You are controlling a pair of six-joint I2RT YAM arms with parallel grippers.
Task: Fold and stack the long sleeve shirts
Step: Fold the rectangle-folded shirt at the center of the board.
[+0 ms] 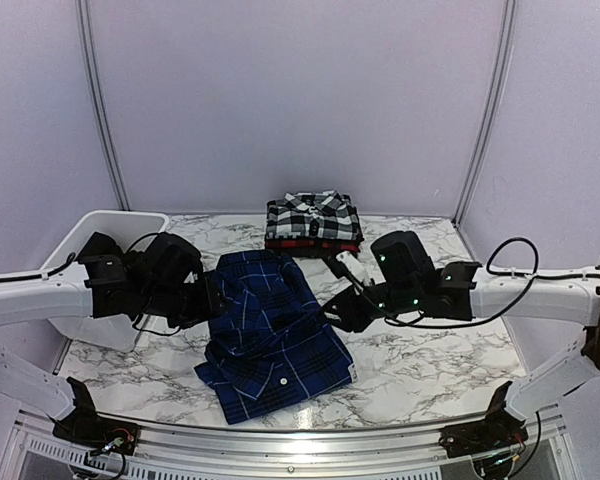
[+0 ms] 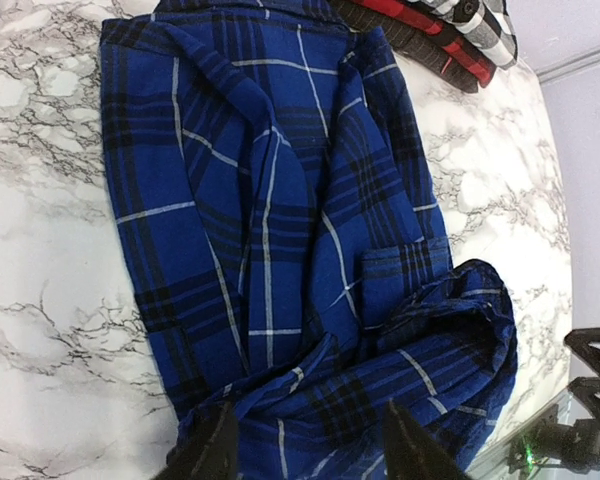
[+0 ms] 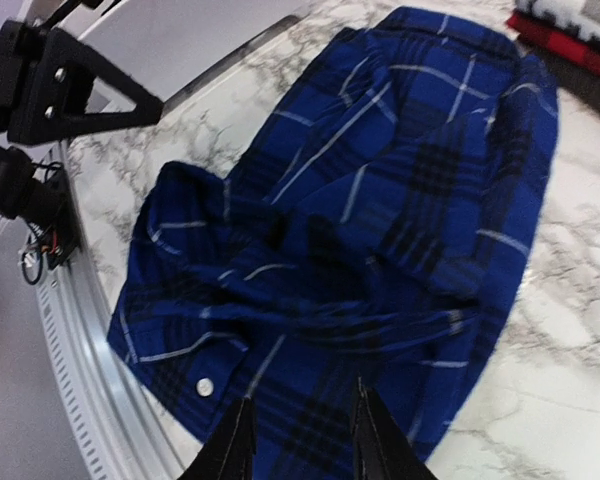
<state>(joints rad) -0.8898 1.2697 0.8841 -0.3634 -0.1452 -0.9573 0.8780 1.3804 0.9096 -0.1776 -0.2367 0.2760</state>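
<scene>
"What was the place like?"

"A marble-veined table [image 1: 430,365] between pale lilac walls [image 1: 300,100], with a white tub [image 1: 110,228] at its far left."

"And the shirts against the grippers?"

"The left gripper [image 2: 310,452] hung over the left edge of the blue shirt [image 1: 275,340], fingers parted, clamping nothing. Farther back, the black-and-white shirt [image 1: 313,215] lay folded on the red-and-black shirt [image 1: 315,243]. The right gripper [image 3: 302,440] hovered over the blue shirt's right side, jaws narrowly apart (empty too)."

"How did the blue one look?"

"Partly folded, rumpled at the near end, one white button [image 3: 205,385] showing."
</scene>
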